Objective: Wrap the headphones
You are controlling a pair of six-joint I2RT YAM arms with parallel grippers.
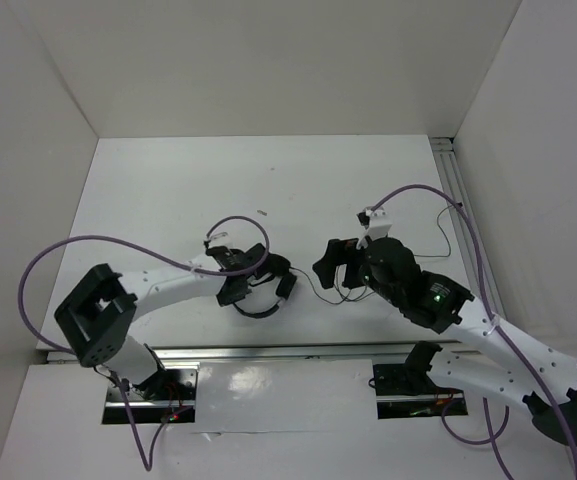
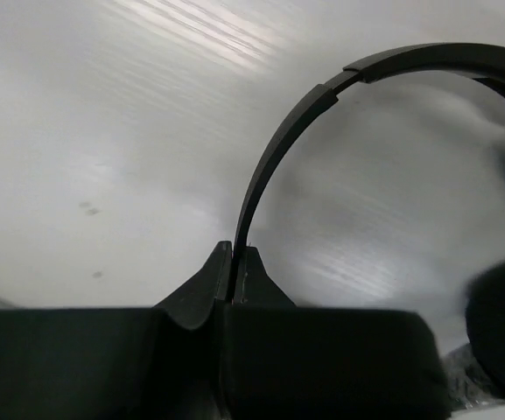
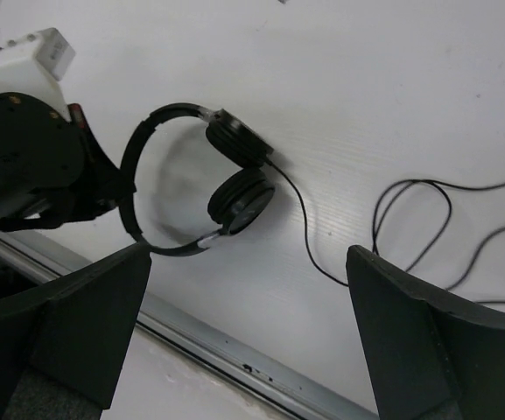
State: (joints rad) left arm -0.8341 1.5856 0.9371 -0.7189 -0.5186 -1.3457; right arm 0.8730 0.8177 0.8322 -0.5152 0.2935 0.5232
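The black headphones [image 3: 234, 171] lie on the white table with both ear cups close together, and also show in the top view [image 1: 264, 295]. My left gripper [image 2: 234, 262] is shut on the thin headband [image 2: 274, 153], which arcs up and right from the jaws. It shows in the top view [image 1: 251, 276] at the headband's left side. The thin black cord [image 3: 303, 223] runs from the ear cups to loose loops [image 3: 414, 219] on the right. My right gripper [image 3: 252, 297] is open and empty, hovering above the table just right of the headphones [image 1: 331, 265].
A grey metal rail [image 1: 298, 350] runs along the table's near edge, also seen in the right wrist view [image 3: 234, 350]. White walls stand on the left, back and right. Thick purple cables [image 1: 58, 250] loop off both arms. A small speck [image 1: 262, 212] lies farther back.
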